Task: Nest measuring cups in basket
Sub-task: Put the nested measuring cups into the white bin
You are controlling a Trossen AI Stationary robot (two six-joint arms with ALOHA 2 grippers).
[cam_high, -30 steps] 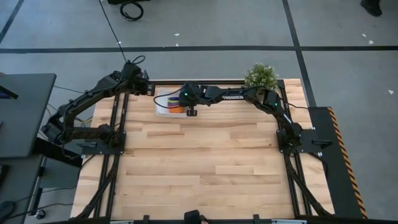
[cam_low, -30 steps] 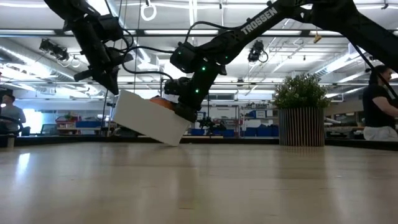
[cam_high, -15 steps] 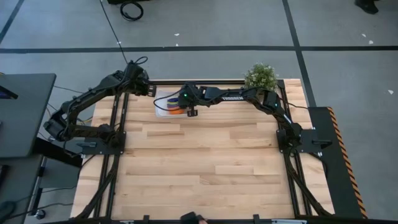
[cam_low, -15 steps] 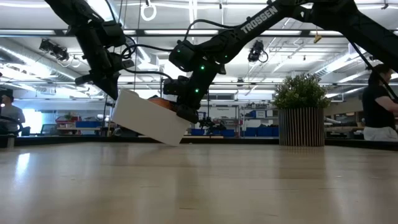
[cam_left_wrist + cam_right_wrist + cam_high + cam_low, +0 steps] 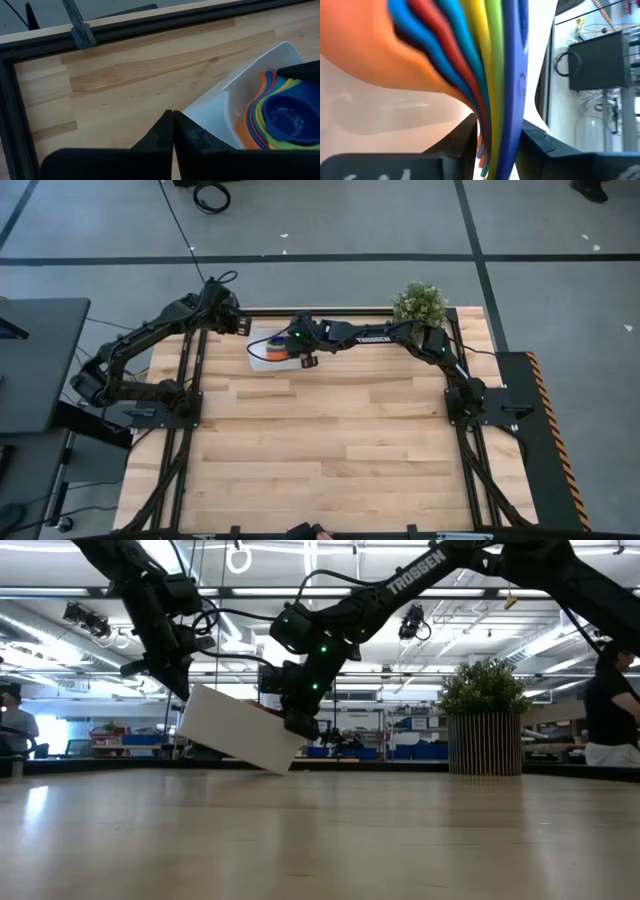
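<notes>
— Tilting in the high view's upper centre, the basket [image 5: 268,352] holds the nested measuring cups [image 5: 281,350]; right gripper [image 5: 306,360] pinches their handles.

— Left wrist view: left gripper [image 5: 173,131] pressed together beside the basket. Lower gently, level.

Basket [image 5: 250,75]: white plastic, smooth, faintly glossy walls. 
Measuring cups [image 5: 280,117]: nested coloured plastic, smooth with a soft sheen; handles [image 5: 490,75] glossy. 
Table top [image 5: 330,450]: pale jointed wood planks, satin finish, visible grain. 
Table frame [image 5: 80,30]: dark matt metal rails. 
Left gripper [image 5: 173,125]: matt black fingers.
</notes>
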